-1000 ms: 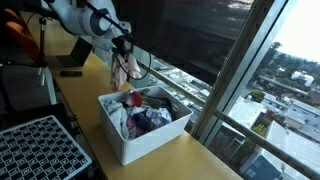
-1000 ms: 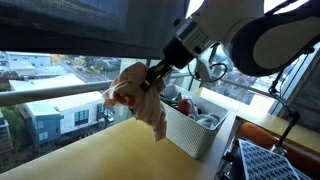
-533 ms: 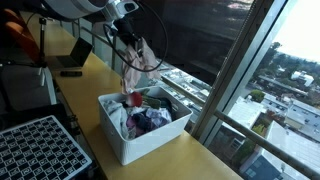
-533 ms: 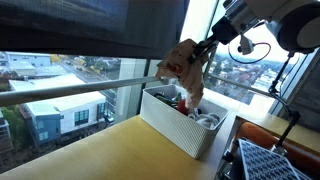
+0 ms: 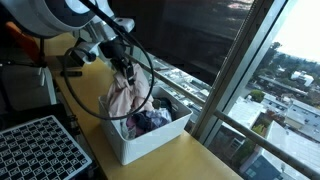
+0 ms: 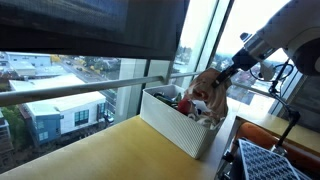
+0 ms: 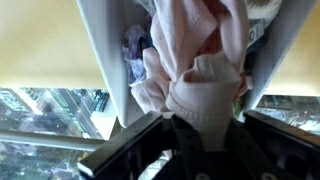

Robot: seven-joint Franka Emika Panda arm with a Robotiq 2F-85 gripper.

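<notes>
Below the tool: I see the white bin (image 5: 140, 130), its open top right under the hanging cloth.
Tool: my gripper (image 5: 124, 62) points down; in the wrist view its base (image 7: 170, 150) fills the bottom edge.
Grip: I read the jaws as nearly closed, pinching the top bunch of a pink cloth (image 5: 123, 98); the fingertips show outside the fabric, but I cannot see the gap itself.
Cloth: it hangs straight down from the tool, long axis vertical, lower end inside the bin (image 6: 180, 125) or touching the pile there; in an exterior view the cloth (image 6: 210, 95) sits over the far end of the bin.
Pile: more clothes (image 5: 150, 120) lie in the bin, dark and blue pieces just beside the hanging end (image 7: 195, 60).
Key relation: the cloth lies directly under the tool and over the bin, not out past its walls.
Around: a black grid tray (image 5: 40, 150) lies well apart beside the counter (image 6: 90, 155); the window (image 5: 250, 90) is past the bin.
</notes>
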